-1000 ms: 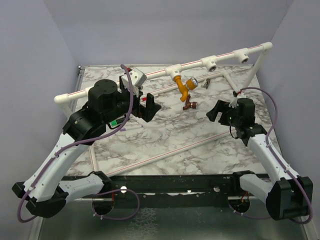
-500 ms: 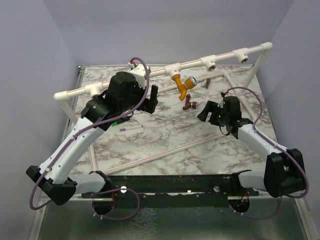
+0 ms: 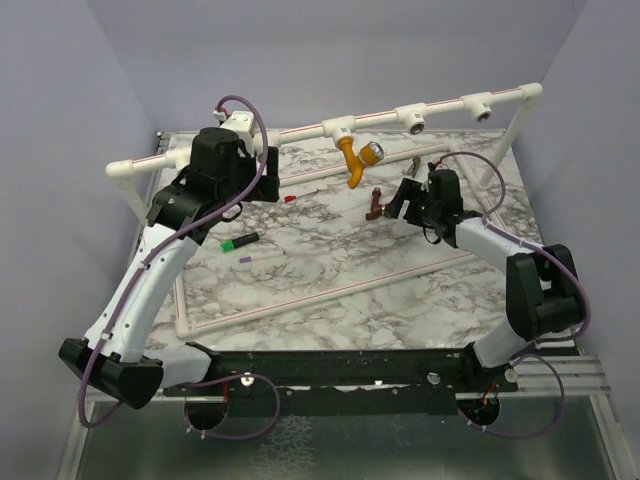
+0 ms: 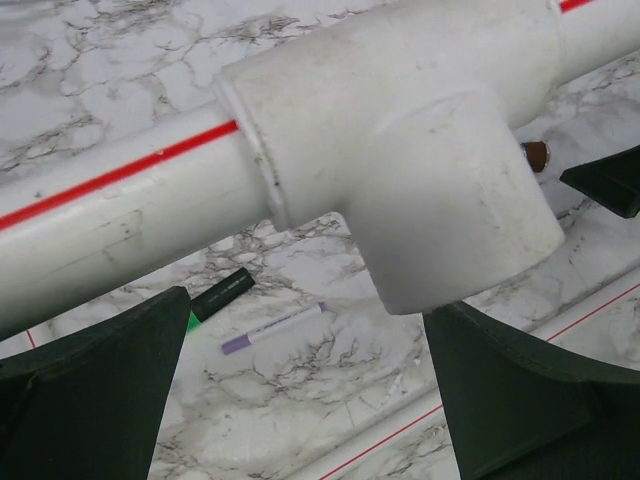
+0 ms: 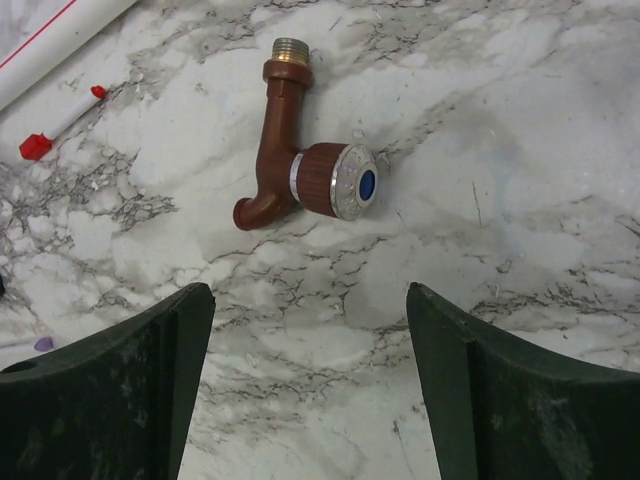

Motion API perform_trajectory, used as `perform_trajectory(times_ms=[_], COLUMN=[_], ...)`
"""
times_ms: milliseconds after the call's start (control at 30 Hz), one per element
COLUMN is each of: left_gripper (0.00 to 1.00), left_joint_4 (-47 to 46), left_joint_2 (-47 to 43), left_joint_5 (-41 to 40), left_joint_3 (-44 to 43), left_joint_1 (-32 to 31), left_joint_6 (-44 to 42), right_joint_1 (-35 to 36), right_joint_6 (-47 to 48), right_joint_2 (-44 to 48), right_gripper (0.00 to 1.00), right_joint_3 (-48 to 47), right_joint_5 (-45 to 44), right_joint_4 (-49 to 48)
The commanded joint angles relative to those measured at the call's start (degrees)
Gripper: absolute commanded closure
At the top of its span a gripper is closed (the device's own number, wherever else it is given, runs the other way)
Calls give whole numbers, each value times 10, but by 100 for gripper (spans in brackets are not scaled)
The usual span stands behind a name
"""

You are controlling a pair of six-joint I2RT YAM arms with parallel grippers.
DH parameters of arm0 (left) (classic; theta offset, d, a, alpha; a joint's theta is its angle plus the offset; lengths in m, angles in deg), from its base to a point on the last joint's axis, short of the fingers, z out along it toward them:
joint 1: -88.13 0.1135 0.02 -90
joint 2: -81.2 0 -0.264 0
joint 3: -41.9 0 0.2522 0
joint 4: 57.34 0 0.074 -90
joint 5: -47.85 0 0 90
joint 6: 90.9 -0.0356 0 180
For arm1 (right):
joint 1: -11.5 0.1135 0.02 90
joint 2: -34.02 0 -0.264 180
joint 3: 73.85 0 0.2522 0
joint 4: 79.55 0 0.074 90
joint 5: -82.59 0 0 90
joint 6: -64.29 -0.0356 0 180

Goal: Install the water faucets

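Where the right arm reaches out over the grey and white marble table (image 3: pixel 330 265), the dark reddish-brown faucet (image 5: pixel 300 170) lies flat on its side on the stone. It is a smooth, curved plastic tap with a brass-coloured thread at one end and a round knob with a shiny silver ring and a blue dot. The right gripper (image 5: pixel 308 290) hangs just above and near it. Its two dark, rough fingers (image 5: pixel 120 390) are spread wide and hold nothing, and they do not touch the tap.

The orange-yellow faucet (image 3: pixel 352 165) hangs from a white T-fitting (image 3: pixel 340 128) on the raised pipe, with its bright silver knob (image 3: pixel 373 152) sticking out to the side.

The left gripper (image 4: pixel 305 305) is up at that long white pipe (image 4: pixel 120 215), which is round and has a thin red stripe. Its fingers are wide apart, one on each side of another fat, scuffed white T-fitting (image 4: pixel 420 160). I cannot tell if they touch it.

Down on the table lie a green marker pen (image 4: pixel 222 295), a thin white pen with a purple cap (image 4: pixel 275 328) and a pen with a red cap (image 5: pixel 60 128)
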Motion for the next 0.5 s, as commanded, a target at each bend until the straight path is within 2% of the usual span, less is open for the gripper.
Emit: perform_trajectory(times_ms=[0,467], left_gripper=[1,1], left_joint_4=[-12,7], left_joint_2=[6,-16], left_joint_5=[-38,-26], left_joint_3=[-10,-27], left_joint_1=[26,95], left_joint_6=[14,52], right_joint_1=[10,23], right_joint_6=[0,40], right_joint_2=[-50,-181], right_gripper=[18,23], right_joint_3=[-48,-186], right_joint_5=[-29,-95], right_joint_4=[-20,-10])
